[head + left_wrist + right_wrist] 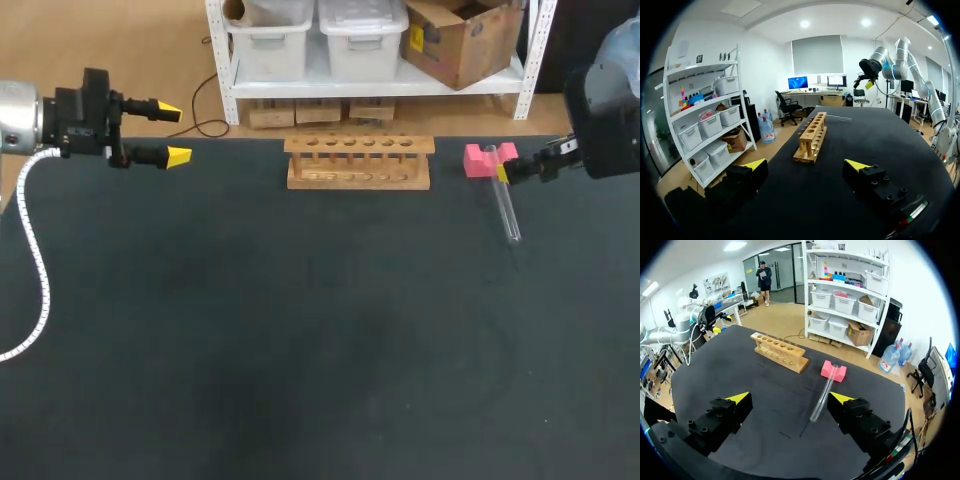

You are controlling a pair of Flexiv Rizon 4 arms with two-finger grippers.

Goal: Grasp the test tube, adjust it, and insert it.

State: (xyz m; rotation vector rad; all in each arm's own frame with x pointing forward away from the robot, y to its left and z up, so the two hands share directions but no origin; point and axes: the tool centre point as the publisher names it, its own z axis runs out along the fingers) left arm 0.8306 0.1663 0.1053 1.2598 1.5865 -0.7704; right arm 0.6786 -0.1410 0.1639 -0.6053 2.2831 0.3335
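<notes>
With the grasp not yet made, the right gripper point(790, 398) hovers wide-fingered above the test tube point(822, 400), propped on a pink block point(833, 371) near the wooden rack point(780, 352), and must next descend and close; the left gripper point(173, 132) is likewise spread.

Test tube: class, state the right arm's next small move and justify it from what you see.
Probably lower the right gripper over the test tube, shifting sideways to centre it. Its fingers are open and touch nothing. The tube lies ahead of them, nearer one finger, far end propped on the pink block.
</notes>
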